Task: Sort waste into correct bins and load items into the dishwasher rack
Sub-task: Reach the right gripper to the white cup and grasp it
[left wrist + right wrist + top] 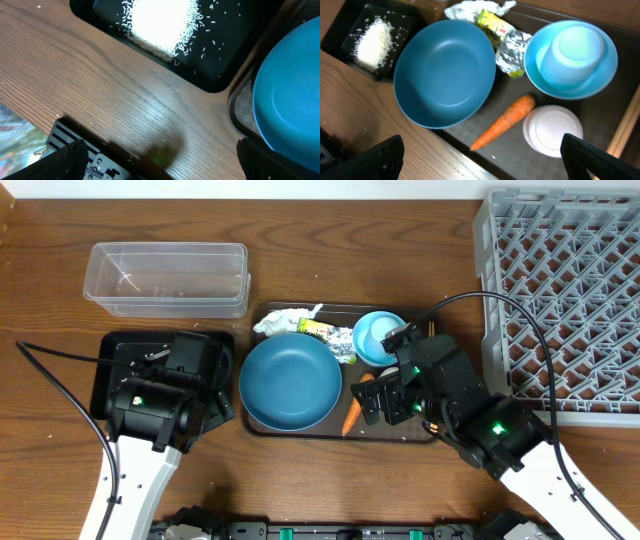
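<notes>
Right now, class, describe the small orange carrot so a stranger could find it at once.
Find the dark brown serving tray mid-table. Between its large dark-blue bowl and the small white cup lies the small orange carrot, the only orange thing there.

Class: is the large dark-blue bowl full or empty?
Empty. The dark-blue bowl stands upright, its inside bare blue; the rice lies in the black tray.

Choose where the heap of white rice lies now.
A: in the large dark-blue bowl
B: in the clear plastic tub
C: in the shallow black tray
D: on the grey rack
C: in the right wrist view the heap of white rice lies inside the shallow black tray, and the large dark-blue bowl next to it holds no rice.
</notes>
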Tool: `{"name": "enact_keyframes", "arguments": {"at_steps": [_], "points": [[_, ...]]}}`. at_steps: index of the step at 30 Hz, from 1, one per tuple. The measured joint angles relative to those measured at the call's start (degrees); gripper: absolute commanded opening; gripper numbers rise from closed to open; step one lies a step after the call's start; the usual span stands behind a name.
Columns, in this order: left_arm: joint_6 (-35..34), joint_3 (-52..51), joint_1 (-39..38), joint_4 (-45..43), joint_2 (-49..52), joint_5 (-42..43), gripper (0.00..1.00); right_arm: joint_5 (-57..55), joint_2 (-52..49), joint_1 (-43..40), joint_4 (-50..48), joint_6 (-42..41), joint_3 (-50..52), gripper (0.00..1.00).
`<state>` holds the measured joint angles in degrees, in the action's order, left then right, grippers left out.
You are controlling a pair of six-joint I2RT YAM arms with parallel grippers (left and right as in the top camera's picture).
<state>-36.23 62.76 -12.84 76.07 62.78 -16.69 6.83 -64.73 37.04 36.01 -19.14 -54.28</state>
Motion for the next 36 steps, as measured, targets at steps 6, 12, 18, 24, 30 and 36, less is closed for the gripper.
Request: {"name": "enact_keyframes", "arguments": {"at_steps": [6,12,18,24,30,36], "points": [[0.02,0.0,0.0,0.0,0.0,0.0,0.98,-1.99,-3.93,0.0,-0.63,0.55,0.0,0.99],[0.0,0.0,0.0,0.0,0.0,0.0,0.98,-7.3,-7.8,0.07,-0.79,0.57,0.0,0.99],[0.0,0.0,0.0,0.0,0.0,0.0,0.98,-11.69,-12.76,2.03,-1.2,0.72,0.0,0.99],[0.0,0.0,0.0,0.0,0.0,0.0,0.98,-15.08,-17.25,2.38,-0.94,0.2,0.0,0.99],[0.0,0.0,0.0,0.0,0.0,0.0,0.98,-19.82,-18.86,2.36,0.55,-2.6,0.0,0.99],[0.02,0.0,0.0,0.0,0.0,0.0,0.98,-21.62,-19.54,2.38,0.11,-3.45,0.0,0.99]]}}
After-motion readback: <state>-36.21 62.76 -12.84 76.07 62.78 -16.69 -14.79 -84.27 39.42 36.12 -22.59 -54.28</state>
